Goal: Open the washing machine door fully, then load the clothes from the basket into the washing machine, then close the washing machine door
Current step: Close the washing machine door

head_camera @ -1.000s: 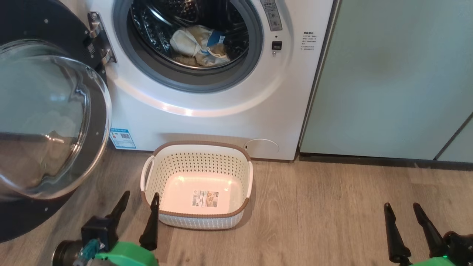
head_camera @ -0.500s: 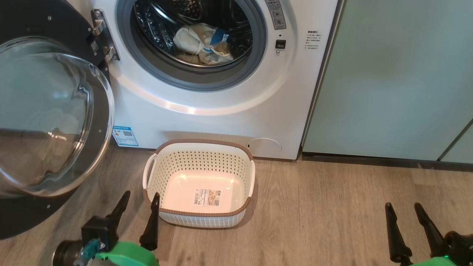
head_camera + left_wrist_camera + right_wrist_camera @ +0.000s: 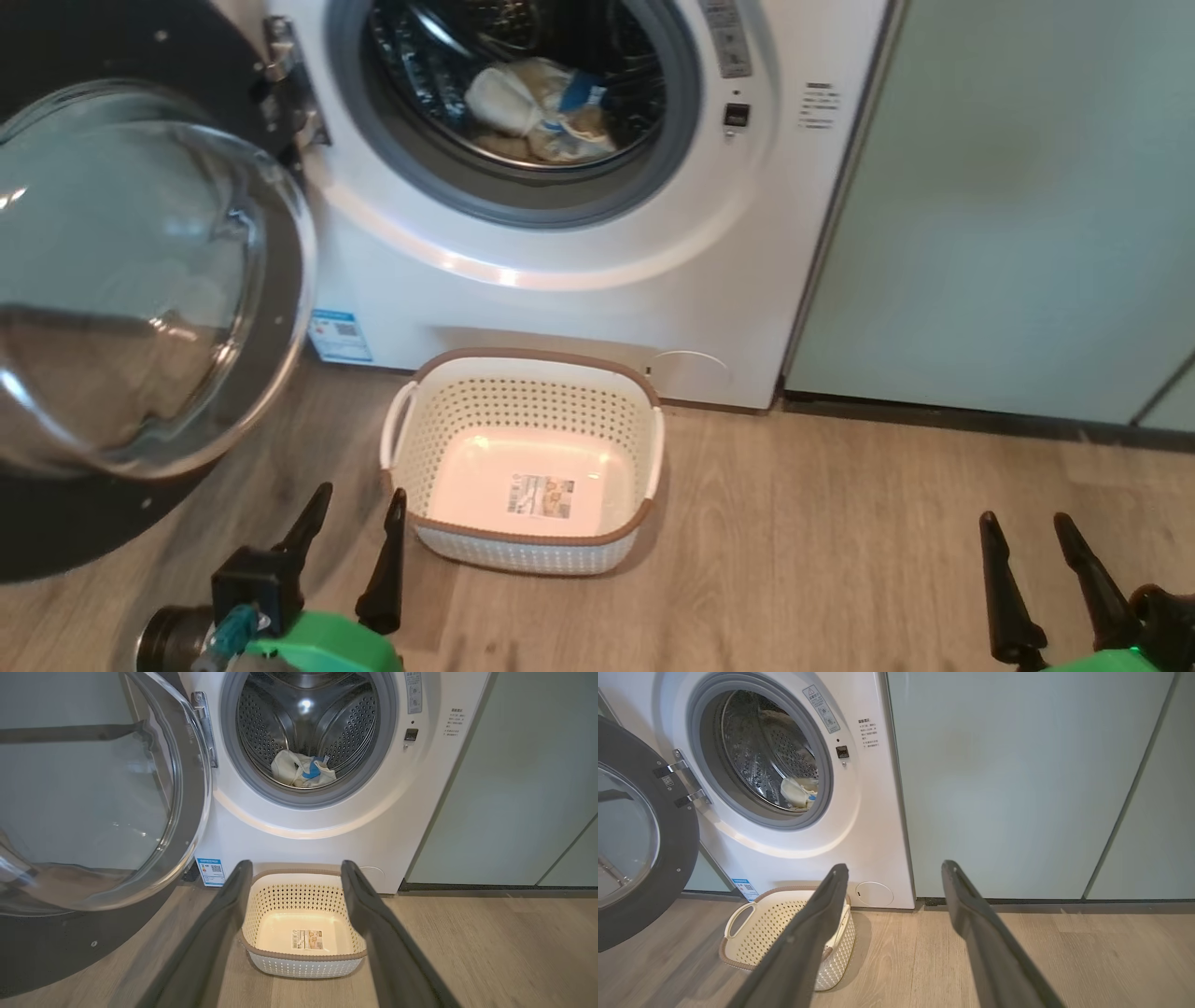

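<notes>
On the head camera I have the washing machine door [image 3: 140, 280] swung wide open at left, the clothes [image 3: 546, 112] lying in the drum of the washing machine [image 3: 579, 280], and the basket [image 3: 523, 557] on the floor just in front, its label showing on the bare bottom. My left gripper [image 3: 361, 492] hovers near the basket's left corner, fingers spread wide, holding nothing; my right gripper [image 3: 1023, 518] sits well apart, equally spread. Left wrist: basket framed between the fingers. Right wrist: basket partly behind one finger, clothes visible in the drum.
</notes>
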Controlling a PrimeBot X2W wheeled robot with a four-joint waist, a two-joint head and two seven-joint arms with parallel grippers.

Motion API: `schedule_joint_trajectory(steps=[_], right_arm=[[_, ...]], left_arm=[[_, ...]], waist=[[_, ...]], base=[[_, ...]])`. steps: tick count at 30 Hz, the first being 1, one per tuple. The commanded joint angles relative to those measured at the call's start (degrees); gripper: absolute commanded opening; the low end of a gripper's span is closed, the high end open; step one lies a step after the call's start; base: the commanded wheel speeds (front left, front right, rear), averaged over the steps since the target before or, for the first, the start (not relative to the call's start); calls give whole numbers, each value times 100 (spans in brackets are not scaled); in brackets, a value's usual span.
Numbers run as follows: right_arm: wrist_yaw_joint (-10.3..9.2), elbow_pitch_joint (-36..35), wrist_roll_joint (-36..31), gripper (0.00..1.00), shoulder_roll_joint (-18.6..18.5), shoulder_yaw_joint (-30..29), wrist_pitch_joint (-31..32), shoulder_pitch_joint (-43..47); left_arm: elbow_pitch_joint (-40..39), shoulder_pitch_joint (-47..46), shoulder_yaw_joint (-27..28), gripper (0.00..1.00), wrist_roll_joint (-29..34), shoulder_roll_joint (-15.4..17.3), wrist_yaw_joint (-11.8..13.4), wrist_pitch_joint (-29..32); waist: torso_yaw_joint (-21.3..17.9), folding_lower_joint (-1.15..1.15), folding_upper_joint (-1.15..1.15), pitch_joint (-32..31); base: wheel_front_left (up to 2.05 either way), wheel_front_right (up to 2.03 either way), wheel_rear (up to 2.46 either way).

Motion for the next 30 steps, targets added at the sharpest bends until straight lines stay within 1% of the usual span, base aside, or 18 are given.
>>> schedule_joint_trajectory(steps=[1,5,6,7,9,10,11,19,25,30], right_arm=[[5,-208,-73,100,-94,94,0,-78],[5,-209,-48,100,-91,60,-32,-28],[5,-209,-48,100,-91,60,-32,-28],[5,-198,-42,100,-90,75,-32,-22],[5,-180,-30,100,-88,77,-45,-2],[5,-166,-27,100,-87,101,-46,11],[5,-159,-29,100,-86,106,-48,19],[5,-124,-16,100,-81,185,-66,16],[5,-74,7,100,-79,231,-81,-22],[5,-33,11,100,-78,302,-89,-69]], left_arm=[[-123,-391,216,100,78,100,318,-38],[-148,-432,168,100,117,117,302,-17],[-148,-432,168,100,117,117,302,-17],[-151,-429,165,100,129,133,309,-10],[-160,-424,152,100,137,148,316,10],[-176,-407,149,100,130,153,329,28],[-189,-407,145,100,125,148,332,35],[-264,-370,132,100,123,157,342,40],[-311,-374,151,100,122,137,312,17],[-304,-363,155,100,127,93,284,-2]], waist=[[156,0,0,-14],[550,0,0,-45],[550,0,0,-45],[649,0,0,-57],[893,0,0,-86],[1133,0,0,-103],[1263,0,0,-111],[2071,0,0,-134],[2533,0,0,-124],[2763,0,0,-143]], base=[[0,0,0],[0,0,0],[0,0,0],[0,0,0],[0,0,0],[0,0,0],[0,0,0],[0,0,0],[0,0,0],[0,0,0]])
